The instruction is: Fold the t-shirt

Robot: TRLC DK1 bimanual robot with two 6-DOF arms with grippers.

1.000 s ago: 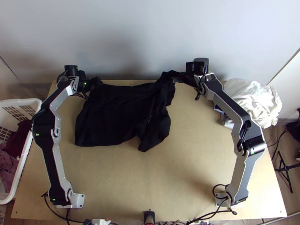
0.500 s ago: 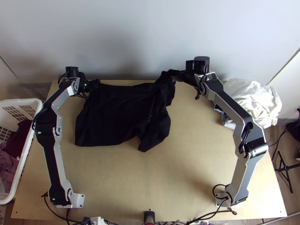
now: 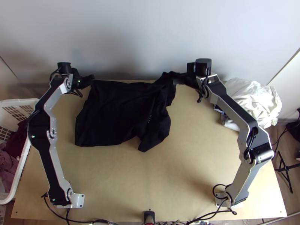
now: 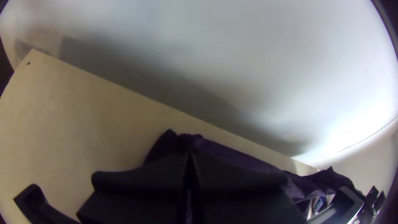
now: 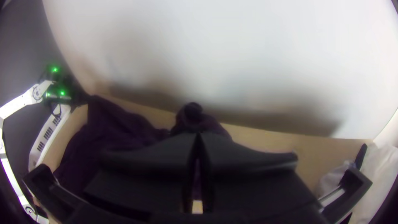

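Note:
The black t-shirt (image 3: 116, 112) lies on the far left half of the table, its left part fairly flat and its right part rumpled. At its far left corner is my left gripper (image 3: 90, 78), shut on the cloth. My right gripper (image 3: 180, 78) is shut on a bunched bit at the far right corner. In the left wrist view, dark fabric (image 4: 236, 157) shows past the tips of the left gripper (image 4: 190, 155). A small bunch of the shirt (image 5: 192, 116) stands at the tips of the right gripper (image 5: 198, 137) in the right wrist view.
A white basket (image 3: 28, 150) with dark red and mauve clothes stands at the left edge. A heap of white cloth (image 3: 251, 99) lies at the far right. The wall (image 3: 142, 37) rises close behind the table. Bare wood (image 3: 150, 180) stretches nearer the arm bases.
My left gripper has shifted left and slightly toward the wall, drawing the shirt's far left corner along, and the far edge looks straighter. The right arm has moved slightly right.

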